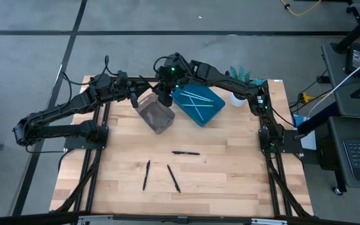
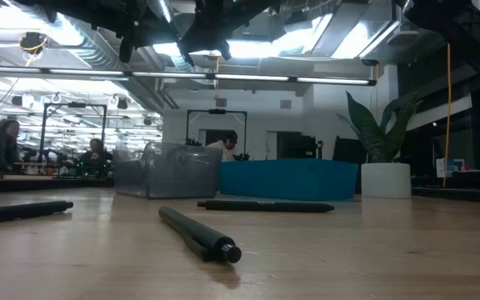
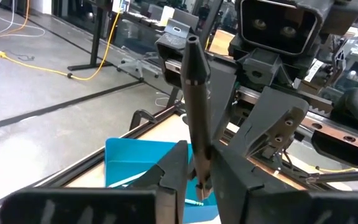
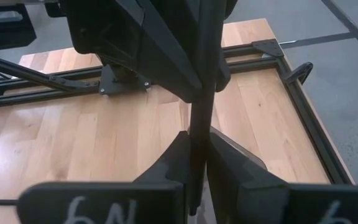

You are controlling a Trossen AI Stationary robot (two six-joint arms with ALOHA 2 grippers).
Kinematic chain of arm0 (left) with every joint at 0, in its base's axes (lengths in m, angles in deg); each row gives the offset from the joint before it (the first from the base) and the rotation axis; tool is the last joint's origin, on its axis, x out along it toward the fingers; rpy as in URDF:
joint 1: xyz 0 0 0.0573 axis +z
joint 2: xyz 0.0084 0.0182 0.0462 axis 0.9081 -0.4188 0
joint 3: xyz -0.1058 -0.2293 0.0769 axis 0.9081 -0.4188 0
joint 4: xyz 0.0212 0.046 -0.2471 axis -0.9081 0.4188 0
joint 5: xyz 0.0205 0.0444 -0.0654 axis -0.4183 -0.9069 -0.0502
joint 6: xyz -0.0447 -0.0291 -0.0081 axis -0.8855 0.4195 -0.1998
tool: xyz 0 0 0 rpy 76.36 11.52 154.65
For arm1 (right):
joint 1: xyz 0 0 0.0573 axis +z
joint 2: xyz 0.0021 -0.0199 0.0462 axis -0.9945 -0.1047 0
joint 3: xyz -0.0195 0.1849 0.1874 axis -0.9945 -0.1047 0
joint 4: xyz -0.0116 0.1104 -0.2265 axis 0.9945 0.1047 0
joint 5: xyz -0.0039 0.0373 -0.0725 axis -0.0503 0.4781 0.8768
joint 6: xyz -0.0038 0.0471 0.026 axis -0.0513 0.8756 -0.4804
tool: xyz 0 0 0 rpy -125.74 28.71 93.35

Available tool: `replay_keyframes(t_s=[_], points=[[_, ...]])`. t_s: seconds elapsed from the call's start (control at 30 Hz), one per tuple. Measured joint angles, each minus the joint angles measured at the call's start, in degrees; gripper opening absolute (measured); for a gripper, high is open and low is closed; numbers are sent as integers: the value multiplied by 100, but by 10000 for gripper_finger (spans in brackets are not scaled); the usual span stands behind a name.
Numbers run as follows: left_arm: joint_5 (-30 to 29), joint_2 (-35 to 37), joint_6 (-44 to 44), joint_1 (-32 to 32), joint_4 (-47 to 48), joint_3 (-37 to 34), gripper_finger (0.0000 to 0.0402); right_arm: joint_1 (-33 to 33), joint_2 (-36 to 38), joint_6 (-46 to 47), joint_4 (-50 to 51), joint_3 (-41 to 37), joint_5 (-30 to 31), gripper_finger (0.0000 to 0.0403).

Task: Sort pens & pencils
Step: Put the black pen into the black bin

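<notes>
Jaws of both grippers — left gripper, right gripper — seem closed on one black stick, a handover above the clear bin, likely its destination.

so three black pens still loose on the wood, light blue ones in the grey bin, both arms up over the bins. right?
Not quite. The light blue ones lie in the blue tray, not the grey bin; the high view shows it. The rest holds: three black pens loose on the wood, and both arms up over the bins.
</notes>
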Motion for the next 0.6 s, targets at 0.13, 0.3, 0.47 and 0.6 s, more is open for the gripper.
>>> replay_keyframes(t_s=[0.13, 0.3, 0.47, 0.6], points=[[0, 0, -5, 0, 0, 0, 61, 0, 0, 1, 22, -1, 0, 37], [-4, 0, -16, 11, 0, 0, 67, 0, 0, 9, 24, 0, -2, 37], [-4, 0, -23, 11, 1, -2, 71, 4, 0, 18, 46, -1, -2, 37], [69, 0, -123, 15, 2, -2, 71, 5, 0, 34, 55, 0, -25, 37]])
